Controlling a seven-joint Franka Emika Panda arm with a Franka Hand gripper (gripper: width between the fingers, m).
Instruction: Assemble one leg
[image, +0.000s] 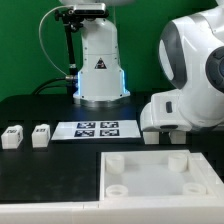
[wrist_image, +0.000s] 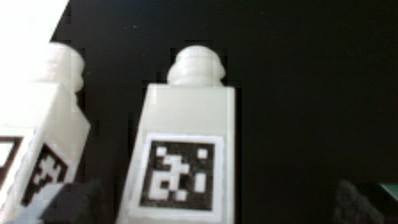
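In the wrist view one white leg (wrist_image: 187, 140) lies on the black table, with a rounded peg at one end and a black-and-white marker tag on its face. A second leg (wrist_image: 50, 120) lies beside it, partly cut off by the frame edge. My gripper (wrist_image: 214, 203) is open and straddles the tagged end of the first leg without touching it. Its dark fingertips (wrist_image: 370, 196) are blurred at the frame edge. In the exterior view the gripper (image: 163, 134) is low over the table at the right, and the hand hides most of those two legs. Two more legs (image: 12, 136) (image: 40, 134) stand at the left.
The marker board (image: 97, 128) lies in the middle of the table. The large flat white panel (image: 160, 172) with round corner sockets lies in front at the exterior view's right. The robot base (image: 98, 70) stands at the back.
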